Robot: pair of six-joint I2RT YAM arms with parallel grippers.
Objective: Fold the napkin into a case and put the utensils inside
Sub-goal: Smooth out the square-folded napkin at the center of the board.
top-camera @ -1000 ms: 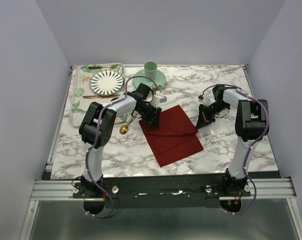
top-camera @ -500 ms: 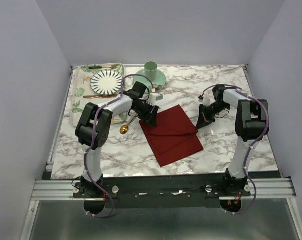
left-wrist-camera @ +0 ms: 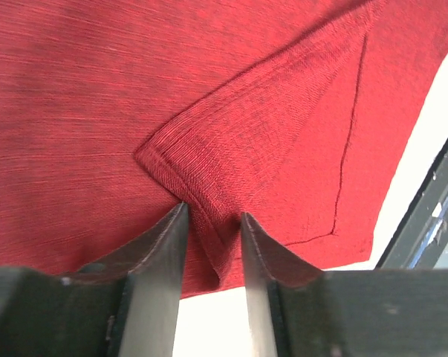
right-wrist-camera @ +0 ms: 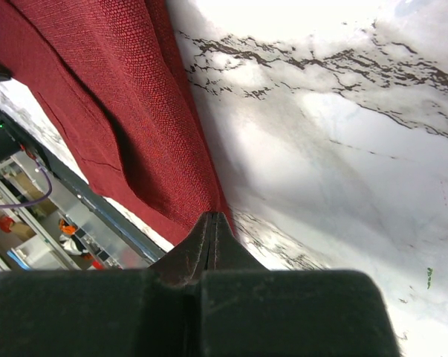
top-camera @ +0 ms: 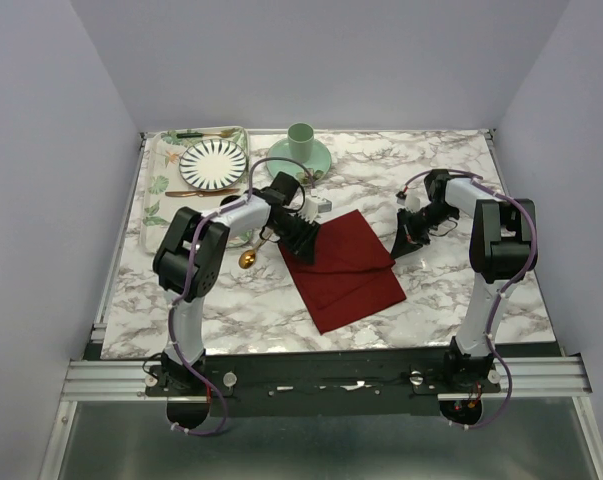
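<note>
The dark red napkin point(top-camera: 346, 265) lies folded on the marble table, one corner pointing toward the near edge. My left gripper point(top-camera: 303, 240) is at its left corner. In the left wrist view the jaws stand apart around a raised fold of the napkin point(left-wrist-camera: 246, 111), and the left gripper point(left-wrist-camera: 212, 216) is open. My right gripper point(top-camera: 396, 248) sits at the right corner. It is shut, and the right gripper's tips point(right-wrist-camera: 212, 217) meet the napkin's edge point(right-wrist-camera: 112, 97). The gold spoon point(top-camera: 249, 255) lies left of the cloth. A small silvery piece point(top-camera: 322, 204) shows beside the left arm; I cannot tell if it is the knife.
At the back left, a floral tray point(top-camera: 156, 190) holds a striped plate point(top-camera: 213, 163), a green-handled utensil point(top-camera: 196, 134) and a brown-gold utensil point(top-camera: 186, 193). A green cup point(top-camera: 301, 140) stands on its saucer point(top-camera: 319, 160) behind the left arm.
The left gripper shifted a little at the napkin's left corner. The napkin's outline and the right arm are unchanged.
</note>
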